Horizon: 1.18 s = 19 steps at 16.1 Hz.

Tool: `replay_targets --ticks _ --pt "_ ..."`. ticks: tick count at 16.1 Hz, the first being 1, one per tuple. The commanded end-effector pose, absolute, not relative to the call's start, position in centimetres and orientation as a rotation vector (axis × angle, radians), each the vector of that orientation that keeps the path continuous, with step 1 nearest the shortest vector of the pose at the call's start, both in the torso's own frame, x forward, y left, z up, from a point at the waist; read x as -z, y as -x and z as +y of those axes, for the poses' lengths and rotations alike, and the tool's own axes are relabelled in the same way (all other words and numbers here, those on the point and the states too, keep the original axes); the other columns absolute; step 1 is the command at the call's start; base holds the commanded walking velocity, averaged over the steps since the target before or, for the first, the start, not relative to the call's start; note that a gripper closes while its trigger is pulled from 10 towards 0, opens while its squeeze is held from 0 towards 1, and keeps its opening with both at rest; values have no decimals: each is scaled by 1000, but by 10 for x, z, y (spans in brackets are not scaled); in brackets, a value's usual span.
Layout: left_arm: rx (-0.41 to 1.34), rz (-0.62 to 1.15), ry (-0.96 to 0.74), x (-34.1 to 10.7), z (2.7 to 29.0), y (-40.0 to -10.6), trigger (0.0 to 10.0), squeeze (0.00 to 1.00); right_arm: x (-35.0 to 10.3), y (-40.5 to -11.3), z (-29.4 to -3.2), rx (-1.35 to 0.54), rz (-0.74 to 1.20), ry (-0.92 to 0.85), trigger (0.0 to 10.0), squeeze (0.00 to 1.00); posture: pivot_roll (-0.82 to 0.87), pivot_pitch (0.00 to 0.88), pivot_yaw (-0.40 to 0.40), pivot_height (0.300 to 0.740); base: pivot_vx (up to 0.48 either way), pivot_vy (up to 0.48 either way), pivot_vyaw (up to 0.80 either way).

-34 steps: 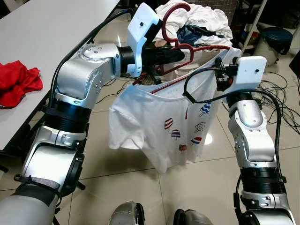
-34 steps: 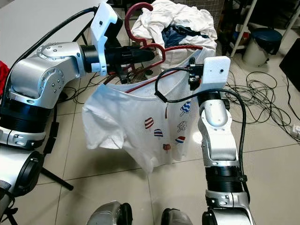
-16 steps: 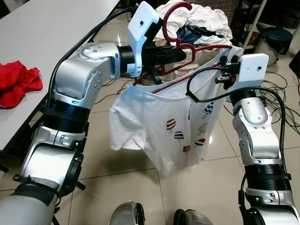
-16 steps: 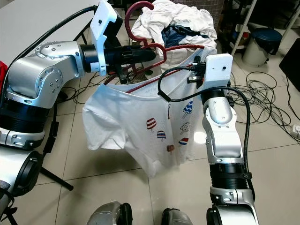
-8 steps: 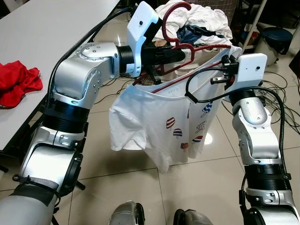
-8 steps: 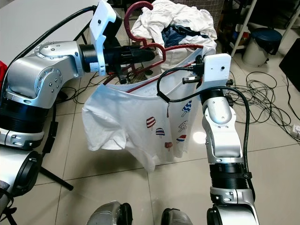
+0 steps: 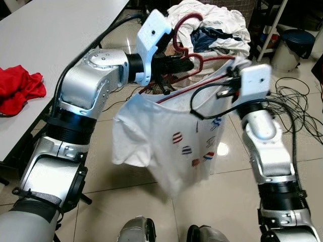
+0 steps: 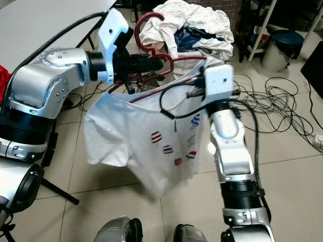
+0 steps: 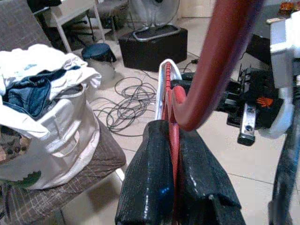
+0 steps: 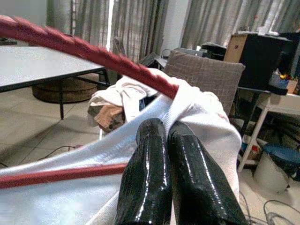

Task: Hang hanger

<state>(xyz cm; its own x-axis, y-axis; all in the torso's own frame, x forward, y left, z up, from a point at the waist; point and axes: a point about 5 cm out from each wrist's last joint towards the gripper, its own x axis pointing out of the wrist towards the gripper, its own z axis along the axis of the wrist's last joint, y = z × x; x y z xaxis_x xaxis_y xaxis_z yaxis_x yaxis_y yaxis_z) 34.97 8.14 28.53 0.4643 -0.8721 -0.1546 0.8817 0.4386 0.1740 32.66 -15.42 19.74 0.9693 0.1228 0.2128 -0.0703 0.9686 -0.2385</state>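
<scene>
I held the red hanger (image 7: 187, 59) out in front of me, above the tiled floor (image 7: 126, 191), with a white T-shirt (image 7: 166, 138) draped on it. My left claw (image 9: 174, 154) was clenched on the hanger's neck just under the hook, which curled up on the far side of my fingers (image 9: 149, 183). My right claw (image 10: 169, 136) was pinched shut on the shirt's shoulder where it wrapped over the right end of the hanger bar.

I judged the hanger to be stiff and light, so the neck was the right place to carry it: from there the hook stayed free to go over a rail. The shirt was soft and limp and hung off to the near side, its hem well below the bar. It looked likely to slide off the ridged arm if the bar tilted, so the pinch on the shoulder seemed worth having.

Beyond my claws a bag (image 9: 61, 140) heaped with laundry sat on a chair (image 9: 70, 178), and a red cloth (image 7: 17, 88) lay on the grey surface (image 7: 60, 30) to my left.
</scene>
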Motion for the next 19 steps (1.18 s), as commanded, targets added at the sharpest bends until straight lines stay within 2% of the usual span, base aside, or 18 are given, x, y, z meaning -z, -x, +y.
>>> replay_targets --ticks 1,9,13,17,19 --pt "1070 20 -272 -293 82 -351 10000 0 -203 -322 -148 -121 -273 238 0 0 -88 39 72 740 0 0 0" --pt "1056 52 -310 -286 83 -353 10000 0 -207 -320 -147 -130 -296 257 0 0 -88 40 69 740 0 0 0" --pt "1188 107 -377 -272 81 -339 10000 0 -223 -320 -152 -137 -348 281 0 0 -91 40 69 740 0 0 0" --pt "1158 106 -334 -276 86 -344 10000 0 -225 -320 -156 -141 -354 287 0 0 -90 41 68 740 0 0 0" --pt "1086 97 -305 -278 87 -351 10000 0 -222 -316 -148 -179 -353 281 0 0 -89 41 67 740 0 0 0"
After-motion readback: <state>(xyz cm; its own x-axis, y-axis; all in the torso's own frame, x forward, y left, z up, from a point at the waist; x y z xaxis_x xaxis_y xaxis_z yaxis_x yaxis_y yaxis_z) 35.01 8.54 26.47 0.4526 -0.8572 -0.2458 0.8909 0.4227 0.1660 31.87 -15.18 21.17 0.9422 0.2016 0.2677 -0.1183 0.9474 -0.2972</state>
